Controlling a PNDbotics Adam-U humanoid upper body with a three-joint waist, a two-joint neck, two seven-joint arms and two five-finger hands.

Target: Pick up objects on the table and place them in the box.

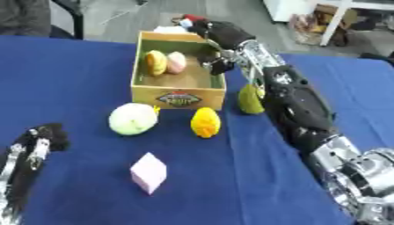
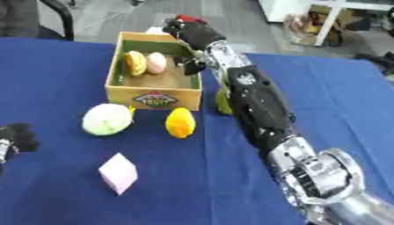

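Note:
A wooden box (image 1: 178,98) stands at the table's far middle. Inside it lie a yellow-orange round piece (image 1: 156,62) and a pink one (image 1: 176,62). My right hand (image 1: 221,33) hovers over the box's far right corner, its back towards me; a small red bit shows at its far end, and I cannot make out what it is. In front of the box lie a pale green ball (image 1: 132,118), a yellow fruit shape (image 1: 206,123) and a pink cube (image 1: 148,172). An olive green piece (image 1: 249,100) sits by the box's right side, partly behind my right forearm. My left hand (image 1: 45,137) hovers open at the lower left.
The table is covered in a blue cloth (image 1: 77,79). My right arm (image 1: 304,114) stretches across the right half of the table. Beyond the far edge are the floor, a chair and white furniture legs (image 1: 332,24).

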